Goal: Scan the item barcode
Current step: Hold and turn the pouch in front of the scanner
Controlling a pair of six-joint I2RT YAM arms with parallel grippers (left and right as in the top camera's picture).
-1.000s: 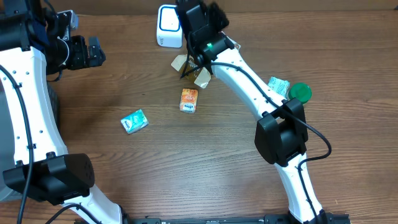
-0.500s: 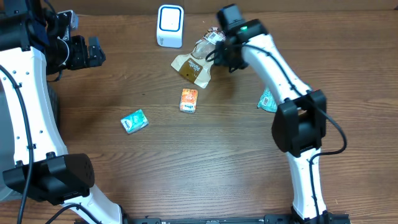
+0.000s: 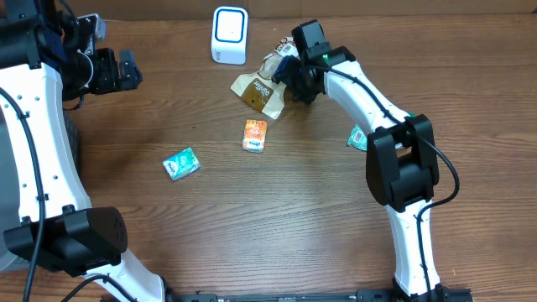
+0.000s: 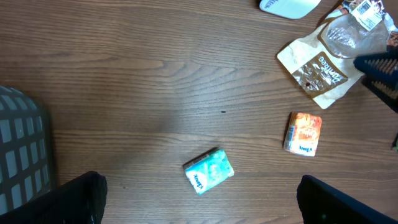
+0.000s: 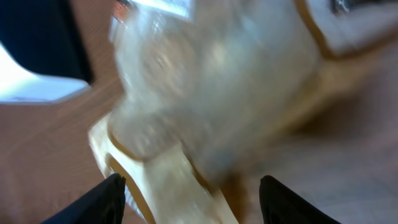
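We judge the windowed pouch [image 3: 262, 88], lying on the table [image 3: 294, 218] near the white scanner [image 3: 229, 35], light, limp and slippery, best pinched at its sealed top edge, where the right gripper [image 3: 287, 77] has its jaws parted; the left gripper [image 3: 132, 70], well apart, holds its jaws wide and empty.

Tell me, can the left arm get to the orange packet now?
Probably yes. The left gripper is open, and only bare table lies between it and the orange packet; the teal packet sits off to the side.
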